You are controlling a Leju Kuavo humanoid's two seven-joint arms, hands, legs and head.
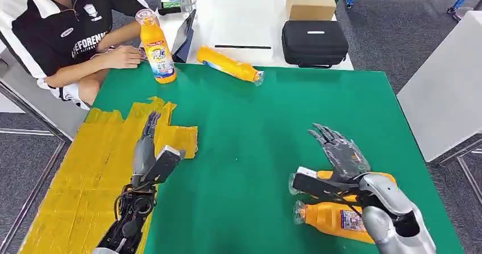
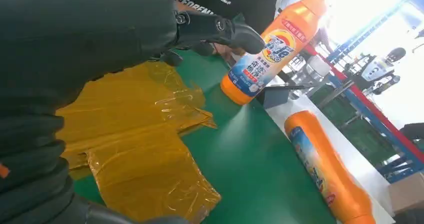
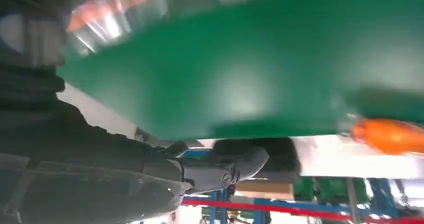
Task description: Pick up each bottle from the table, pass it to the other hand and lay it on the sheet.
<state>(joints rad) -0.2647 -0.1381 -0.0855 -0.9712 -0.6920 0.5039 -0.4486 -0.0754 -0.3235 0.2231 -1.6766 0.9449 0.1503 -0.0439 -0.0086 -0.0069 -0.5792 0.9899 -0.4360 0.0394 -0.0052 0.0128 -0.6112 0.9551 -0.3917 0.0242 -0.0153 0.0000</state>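
The right hand (image 1: 339, 152) is held open above the green table (image 1: 273, 129), fingers spread, nothing gripped. Just below it, near the table's front right corner, two orange bottles are laid on their sides, one (image 1: 332, 219) nearer the robot and the other (image 1: 321, 177) partly hidden under the wrist. The left hand (image 1: 149, 152) is stretched flat and empty over the yellow sheet (image 1: 85, 169), which is spread crumpled on the left part of the table. At the far edge an upright bottle (image 1: 157, 46) is seen, with a lying bottle (image 1: 229, 65) to its right. Beside the upright bottle a person's hand (image 1: 122, 57) is rested on the table. Behind, on a white table (image 1: 250, 24), a black case (image 1: 314, 42), a cardboard box (image 1: 310, 1) and a tablet (image 1: 185, 35) are placed.
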